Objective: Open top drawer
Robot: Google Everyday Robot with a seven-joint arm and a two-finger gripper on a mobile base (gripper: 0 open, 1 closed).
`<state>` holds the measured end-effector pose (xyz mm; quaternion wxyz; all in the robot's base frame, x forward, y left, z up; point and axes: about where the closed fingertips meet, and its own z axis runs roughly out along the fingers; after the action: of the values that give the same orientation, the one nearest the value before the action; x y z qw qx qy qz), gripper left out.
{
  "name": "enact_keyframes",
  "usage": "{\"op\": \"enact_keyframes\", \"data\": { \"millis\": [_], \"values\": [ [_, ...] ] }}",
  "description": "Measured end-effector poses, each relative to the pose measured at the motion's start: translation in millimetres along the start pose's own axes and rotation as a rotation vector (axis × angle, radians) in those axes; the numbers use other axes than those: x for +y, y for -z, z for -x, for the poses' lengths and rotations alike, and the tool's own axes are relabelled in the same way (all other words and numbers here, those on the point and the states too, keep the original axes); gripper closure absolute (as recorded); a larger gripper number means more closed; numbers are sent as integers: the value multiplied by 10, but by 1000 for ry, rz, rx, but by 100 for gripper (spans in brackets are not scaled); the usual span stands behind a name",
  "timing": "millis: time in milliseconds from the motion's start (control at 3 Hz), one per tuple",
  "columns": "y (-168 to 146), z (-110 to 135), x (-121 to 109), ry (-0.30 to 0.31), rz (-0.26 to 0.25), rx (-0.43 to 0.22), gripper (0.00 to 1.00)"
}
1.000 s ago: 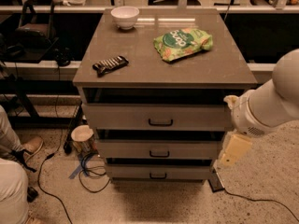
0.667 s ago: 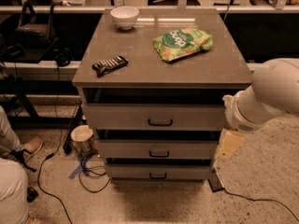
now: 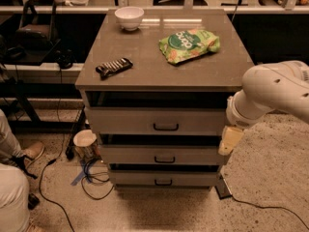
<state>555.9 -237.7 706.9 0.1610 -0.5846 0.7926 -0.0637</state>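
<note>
The top drawer (image 3: 125,121) is the widest of three grey-beige drawers in the cabinet, with a small black bar handle (image 3: 166,127) at its centre. Its front sits about flush under the cabinet top (image 3: 145,66), and a dark gap shows above it. My gripper (image 3: 229,141) hangs at the end of the white arm (image 3: 270,93), at the cabinet's right front corner. It is level with the gap below the top drawer and well to the right of the handle, touching nothing I can see.
Two narrower drawers (image 3: 164,156) (image 3: 163,179) sit below. On the top lie a white bowl (image 3: 129,17), a green snack bag (image 3: 189,45) and a dark bar (image 3: 114,67). A cup (image 3: 86,143) and cables (image 3: 91,175) are on the floor to the left, beside a person's leg (image 3: 14,197).
The arm has swung a little left and down, bringing the gripper closer to the cabinet's right front corner. The drawers have not moved.
</note>
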Motion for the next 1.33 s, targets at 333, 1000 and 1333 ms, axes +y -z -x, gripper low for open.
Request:
{"op": "enact_keyframes", "data": {
  "millis": [333, 1000, 1333],
  "values": [
    [-314, 73, -184, 5, 24, -3, 0],
    [-678, 332, -240, 51, 58, -6, 16],
    [-764, 385, -153, 63, 77, -6, 38]
  ]
}}
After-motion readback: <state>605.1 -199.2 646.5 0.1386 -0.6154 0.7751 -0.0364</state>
